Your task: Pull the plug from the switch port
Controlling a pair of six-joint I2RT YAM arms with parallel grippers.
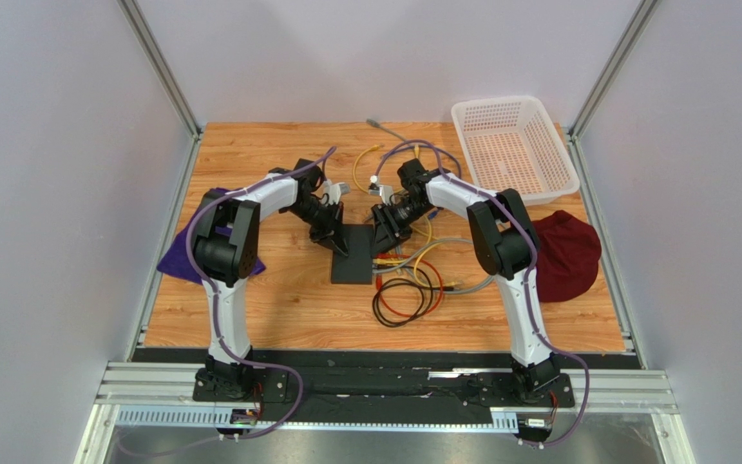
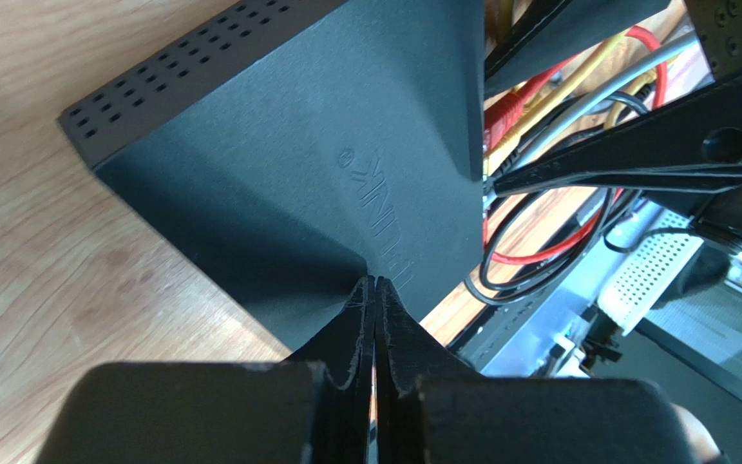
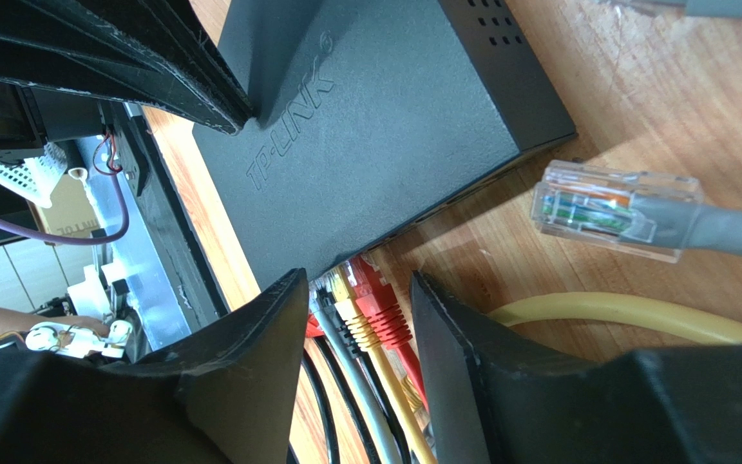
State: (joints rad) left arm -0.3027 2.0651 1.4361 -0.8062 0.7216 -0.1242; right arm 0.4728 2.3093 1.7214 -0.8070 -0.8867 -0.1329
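The switch reads "TP-LINK". The left gripper touches its top, jaws closed. The right gripper holds its jaws open around the red plug.

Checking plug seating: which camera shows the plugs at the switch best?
Right wrist: the red plug, yellow plug and grey plug sit close up at the switch edge, between the fingers of the open right claw. Top external shows them tiny beside the switch. Left wrist shows only cables beyond the switch's top.
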